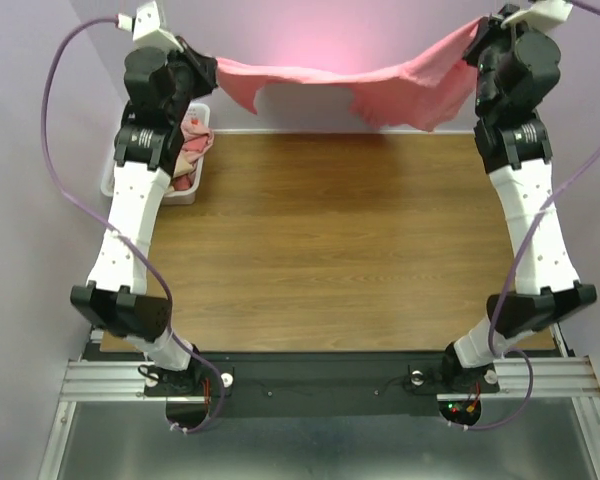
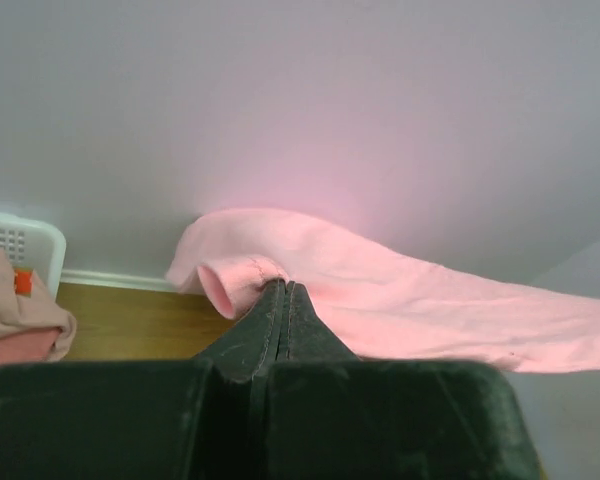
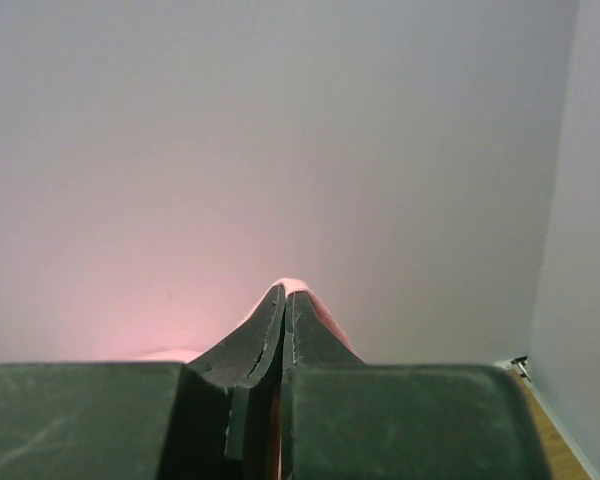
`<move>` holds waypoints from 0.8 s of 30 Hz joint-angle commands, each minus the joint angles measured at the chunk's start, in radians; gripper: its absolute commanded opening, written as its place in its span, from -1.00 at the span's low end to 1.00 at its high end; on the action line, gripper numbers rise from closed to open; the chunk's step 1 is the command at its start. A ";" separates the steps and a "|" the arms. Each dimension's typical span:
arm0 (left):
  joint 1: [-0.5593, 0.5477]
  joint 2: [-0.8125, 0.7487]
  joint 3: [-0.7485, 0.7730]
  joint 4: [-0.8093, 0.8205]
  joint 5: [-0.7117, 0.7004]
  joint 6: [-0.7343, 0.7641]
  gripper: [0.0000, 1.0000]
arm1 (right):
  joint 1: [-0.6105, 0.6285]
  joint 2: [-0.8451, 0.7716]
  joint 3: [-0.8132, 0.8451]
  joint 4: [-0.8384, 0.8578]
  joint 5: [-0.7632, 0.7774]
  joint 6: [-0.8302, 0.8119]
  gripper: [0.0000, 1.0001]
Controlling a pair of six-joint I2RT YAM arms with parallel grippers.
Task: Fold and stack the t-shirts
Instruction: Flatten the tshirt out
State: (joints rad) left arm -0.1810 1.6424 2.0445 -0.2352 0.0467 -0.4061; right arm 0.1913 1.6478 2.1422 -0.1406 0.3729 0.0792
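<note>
The table (image 1: 340,240) is a wood-grain board in a warm mid-brown, its planks running left to right, and it stands in a narrow bay of pale lilac wall (image 1: 20,200). A white skirting board (image 2: 110,279) runs along the foot of the wall at the table's far edge. The arms are bolted to a ribbed aluminium rail (image 1: 100,380) at the near edge, and purple cables (image 1: 52,130) loop up to each wrist. Above the far edge, the salmon-pink t-shirt (image 1: 400,90) hangs in the air clear of the table, stretched between the two arms and sagging in the middle, and it casts a pink glow on the wall behind it. The left end effector (image 2: 283,288) is pressed together on a rolled hem at the shirt's left end. The right end effector (image 3: 283,290) is likewise pinched tight, with a sliver of pink cloth showing at its tips. At the far left corner is a white lattice basket (image 1: 110,175) holding other t-shirts (image 1: 192,140) in a crumpled heap. One of them bears a small orange tag (image 2: 22,281), whose writing is too small to read.
</note>
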 commanded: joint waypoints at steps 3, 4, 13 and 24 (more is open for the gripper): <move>0.008 -0.223 -0.502 0.273 0.010 0.021 -1.00 | -0.009 -0.209 -0.417 0.061 -0.088 0.047 -0.99; 0.008 -0.252 -0.574 0.302 0.010 0.015 -1.00 | -0.010 -0.239 -0.476 0.059 -0.097 0.077 -0.99; 0.006 -0.538 -1.284 0.496 0.010 -0.128 -1.00 | -0.009 -0.693 -1.129 0.003 -0.218 0.336 -0.99; 0.002 -0.756 -1.694 0.458 0.013 -0.266 -1.00 | -0.009 -0.917 -1.499 -0.374 -0.321 0.599 -0.99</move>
State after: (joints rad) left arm -0.1810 0.9295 0.4274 0.1928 0.0521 -0.6140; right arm 0.1894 0.7822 0.6849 -0.3531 0.0654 0.5755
